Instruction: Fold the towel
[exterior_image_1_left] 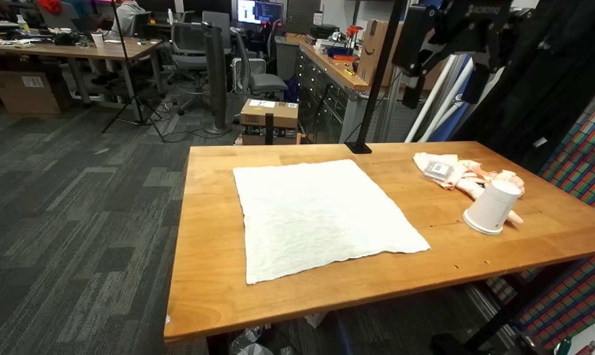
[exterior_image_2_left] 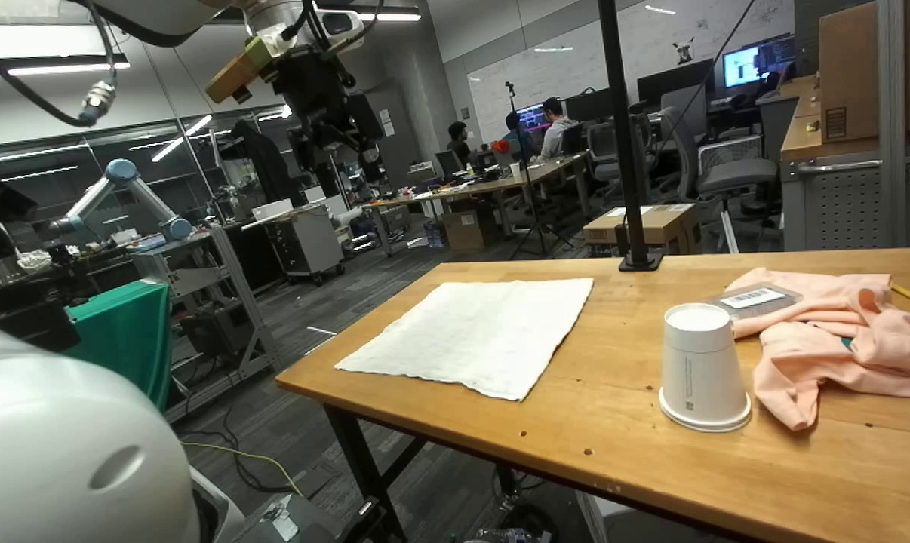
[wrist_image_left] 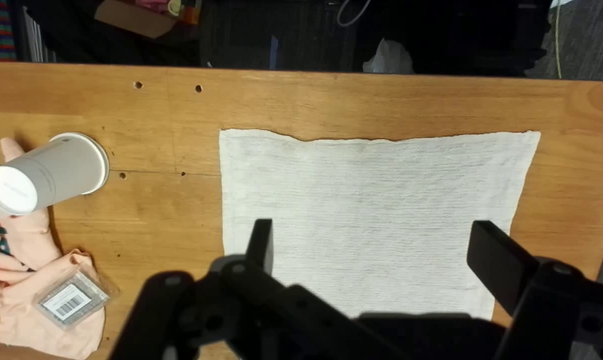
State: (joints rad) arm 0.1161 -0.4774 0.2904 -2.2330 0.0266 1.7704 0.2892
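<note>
While the hand [wrist_image_left: 373,240] is suspended above the desk [exterior_image_1_left: 213,276], its fingers [wrist_image_left: 499,262] stand wide apart. The towel [exterior_image_1_left: 312,217] lies spread flat below the hand, well clear of the fingers, and appears between them in the wrist view. A white cup [exterior_image_2_left: 701,373] stands inverted on the wooden desk beside a peach cloth [exterior_image_2_left: 825,354]. Beyond the desk are a cardboard box [exterior_image_1_left: 253,120], office chairs [exterior_image_1_left: 268,83] and a grey carpeted floor [exterior_image_1_left: 80,222].

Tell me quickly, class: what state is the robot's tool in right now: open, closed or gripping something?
Tool: open, fingers wide apart, holding nothing; the towel lies spread flat, clear of it.
</note>
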